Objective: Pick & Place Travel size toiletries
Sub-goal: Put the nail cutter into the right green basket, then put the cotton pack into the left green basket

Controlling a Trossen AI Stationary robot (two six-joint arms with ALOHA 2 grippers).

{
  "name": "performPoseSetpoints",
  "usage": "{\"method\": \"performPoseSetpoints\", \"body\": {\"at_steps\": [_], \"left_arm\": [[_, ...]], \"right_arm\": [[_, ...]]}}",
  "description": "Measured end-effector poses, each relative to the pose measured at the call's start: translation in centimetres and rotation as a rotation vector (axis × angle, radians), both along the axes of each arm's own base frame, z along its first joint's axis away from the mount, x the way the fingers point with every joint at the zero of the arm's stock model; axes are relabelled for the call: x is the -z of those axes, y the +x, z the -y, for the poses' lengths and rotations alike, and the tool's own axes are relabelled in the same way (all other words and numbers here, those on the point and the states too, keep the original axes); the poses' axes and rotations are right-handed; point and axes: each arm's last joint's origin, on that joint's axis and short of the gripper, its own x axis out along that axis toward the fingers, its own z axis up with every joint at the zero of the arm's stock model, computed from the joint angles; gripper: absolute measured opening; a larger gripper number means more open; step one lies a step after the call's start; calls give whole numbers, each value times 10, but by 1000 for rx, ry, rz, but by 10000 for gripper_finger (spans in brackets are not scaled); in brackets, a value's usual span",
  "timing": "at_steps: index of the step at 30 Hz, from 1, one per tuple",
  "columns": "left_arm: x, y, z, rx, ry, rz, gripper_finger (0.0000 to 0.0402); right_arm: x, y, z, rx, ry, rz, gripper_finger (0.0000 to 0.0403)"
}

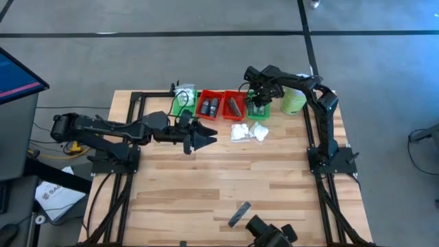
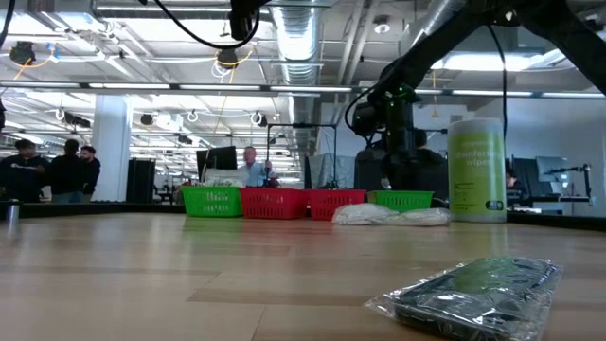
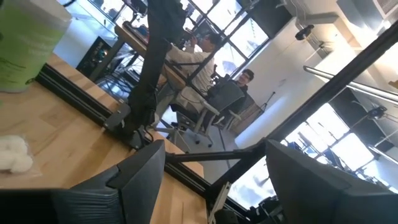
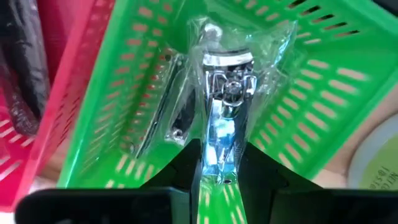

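My right gripper [image 1: 259,103] points down into the right green tray [image 1: 260,113] and is shut on a silvery piece in clear wrap [image 4: 224,87]. A second wrapped silvery piece [image 4: 171,121] lies on that tray's floor. Two white soft packets [image 1: 248,132] lie on the table in front of the trays. A dark flat bar in clear wrap [image 1: 239,214] lies near the front edge. My left gripper [image 1: 203,138] hangs level and open above the table, left of the packets, with nothing between its fingers [image 3: 140,177]. My right gripper pinches the silvery piece between its two fingers at one end [image 4: 214,165], through the clear wrap. The fingers come from above, pointing down, and lie along the piece. The piece hangs below them inside the green tray; whether its free end [image 4: 214,37] touches the floor, I cannot tell.
Four small trays stand in a row at the back: green [image 1: 184,103], red [image 1: 209,104], red [image 1: 233,104], green. The red ones hold dark pieces. A tall pale green canister [image 1: 293,101] stands right of the row. A camera [image 1: 271,233] sits at the front edge.
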Motion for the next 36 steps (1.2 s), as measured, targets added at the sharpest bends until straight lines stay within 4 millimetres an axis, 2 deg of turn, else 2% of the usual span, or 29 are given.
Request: {"method": "performPoseSetpoints", "body": {"at_steps": [3, 20, 24, 30, 33, 36], "left_arm": [[0, 0, 0, -16, 2, 0, 269], [0, 0, -1, -40, 16, 1, 269], [0, 0, -1, -38, 16, -1, 269], [4, 0, -3, -48, 17, -37, 266], [13, 0, -4, -70, 20, -129, 249], [23, 0, -5, -103, 51, -223, 214]], "right_arm": [[0, -2, -1, -7, 20, -8, 70], [-4, 7, -9, -113, 41, 23, 154], [-26, 20, -13, -190, 2, 67, 163], [-85, 36, -34, -307, -124, 196, 146], [-108, 36, -52, -377, -165, 237, 128], [-120, 31, -71, -414, -164, 242, 101]]}}
